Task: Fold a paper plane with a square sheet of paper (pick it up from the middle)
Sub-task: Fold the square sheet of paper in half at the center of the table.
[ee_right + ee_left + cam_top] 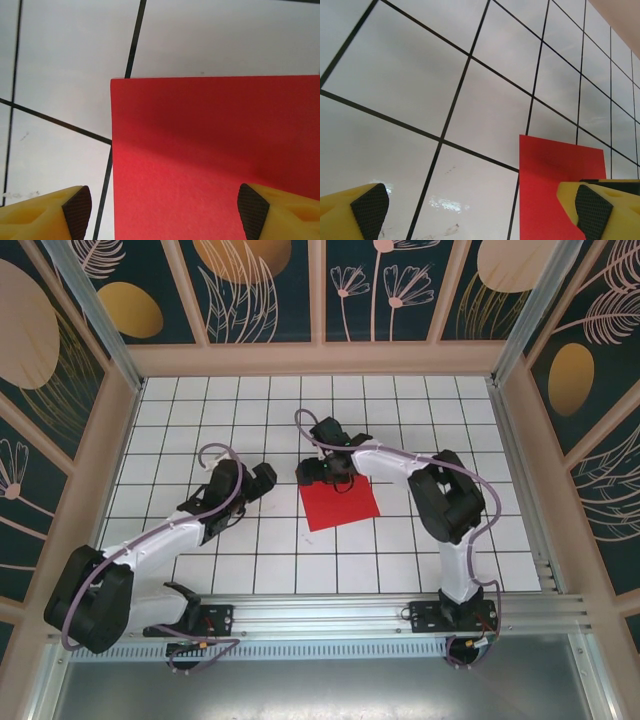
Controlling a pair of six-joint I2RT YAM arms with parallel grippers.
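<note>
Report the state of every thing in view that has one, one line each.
square sheet of paper: lying flat on the tiled table, no fold visible, not held.
left gripper: jaws open, empty, just off the sheet's left side.
right gripper: jaws open, above a far corner of the sheet, gripping nothing.

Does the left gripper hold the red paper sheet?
No, the left gripper stands open above the tiled table, with nothing between its fingers.
</note>
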